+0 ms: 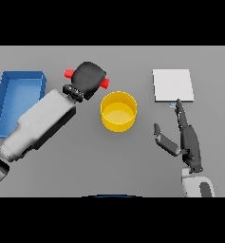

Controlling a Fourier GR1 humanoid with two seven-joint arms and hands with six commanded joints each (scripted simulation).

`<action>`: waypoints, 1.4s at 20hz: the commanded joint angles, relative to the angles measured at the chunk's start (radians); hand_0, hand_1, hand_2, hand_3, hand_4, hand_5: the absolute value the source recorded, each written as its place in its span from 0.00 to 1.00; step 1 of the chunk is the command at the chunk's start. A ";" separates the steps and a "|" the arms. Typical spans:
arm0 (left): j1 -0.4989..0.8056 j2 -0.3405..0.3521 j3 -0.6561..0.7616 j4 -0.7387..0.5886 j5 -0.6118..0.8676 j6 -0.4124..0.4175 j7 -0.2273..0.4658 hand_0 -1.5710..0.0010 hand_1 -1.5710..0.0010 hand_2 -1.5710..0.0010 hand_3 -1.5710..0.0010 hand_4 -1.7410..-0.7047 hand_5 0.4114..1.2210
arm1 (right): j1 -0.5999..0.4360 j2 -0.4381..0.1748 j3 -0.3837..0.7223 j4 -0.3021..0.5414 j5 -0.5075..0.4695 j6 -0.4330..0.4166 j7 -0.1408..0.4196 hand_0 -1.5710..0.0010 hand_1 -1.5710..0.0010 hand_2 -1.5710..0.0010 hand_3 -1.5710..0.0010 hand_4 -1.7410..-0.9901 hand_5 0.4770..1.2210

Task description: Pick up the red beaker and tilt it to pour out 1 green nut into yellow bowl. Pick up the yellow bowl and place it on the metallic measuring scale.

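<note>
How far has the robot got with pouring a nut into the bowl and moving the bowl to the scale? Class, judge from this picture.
Done: the left hand has closed round the red beaker, which lies level beside the yellow bowl. In hand: the pour; no green nut shows in the bowl. Left: the bowl stands on the grey table, not on the metallic scale. The right hand waits open near the scale.

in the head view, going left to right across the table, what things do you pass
blue tray → left hand curled round the red beaker → yellow bowl → white scale, with the right hand just in front of it, fingers straight
</note>
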 commanded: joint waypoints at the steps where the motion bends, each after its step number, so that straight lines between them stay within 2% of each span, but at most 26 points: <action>1: -0.014 0.006 -0.026 0.006 -0.017 -0.010 -0.020 0.00 0.00 0.00 0.19 0.04 0.99 | 0.011 0.000 0.003 0.008 0.000 0.004 -0.012 1.00 1.00 1.00 1.00 0.60 0.27; 5: -0.089 -0.006 -0.137 0.064 -0.085 -0.052 -0.101 0.00 0.00 0.00 0.08 0.02 1.00 | -0.009 0.017 -0.019 0.029 -0.041 0.004 -0.006 1.00 1.00 1.00 1.00 0.59 0.24; 9: -0.160 -0.011 -0.238 0.107 -0.159 -0.099 -0.115 0.00 0.00 0.00 0.03 0.01 1.00 | 0.001 0.026 -0.007 0.027 -0.017 -0.011 -0.013 1.00 1.00 1.00 1.00 0.60 0.21; 12: -0.193 -0.015 -0.305 0.112 -0.194 -0.133 -0.127 0.00 0.00 0.00 0.02 0.00 1.00 | 0.007 0.022 -0.010 0.024 -0.006 -0.022 -0.012 1.00 1.00 1.00 1.00 0.60 0.20; 16: -0.250 -0.029 -0.375 0.167 -0.236 -0.108 -0.163 0.00 0.00 0.00 0.01 0.00 1.00 | 0.002 0.022 -0.006 0.031 0.013 -0.031 0.004 1.00 1.00 1.00 1.00 0.62 0.16; 20: -0.313 -0.053 -0.446 0.215 -0.266 -0.157 -0.192 0.00 0.00 0.00 0.00 0.00 1.00 | 0.010 0.021 0.003 0.033 0.043 -0.048 -0.010 1.00 1.00 1.00 1.00 0.67 0.14; 21: -0.326 -0.050 -0.464 0.220 -0.277 -0.150 -0.203 0.00 0.00 0.00 0.00 0.01 1.00 | 0.018 0.020 0.000 0.030 0.037 -0.046 -0.013 1.00 1.00 1.00 1.00 0.69 0.14; 22: -0.336 -0.053 -0.485 0.217 -0.286 -0.158 -0.210 0.00 0.00 0.00 0.00 0.01 1.00 | -0.005 0.016 -0.005 0.030 0.031 -0.041 0.012 1.00 1.00 1.00 1.00 0.70 0.15; 28: -0.393 -0.051 -0.575 0.226 -0.322 -0.134 -0.257 0.00 0.00 0.00 0.00 0.01 1.00 | -0.006 0.020 0.005 0.040 0.056 -0.054 -0.008 1.00 1.00 1.00 1.00 0.71 0.16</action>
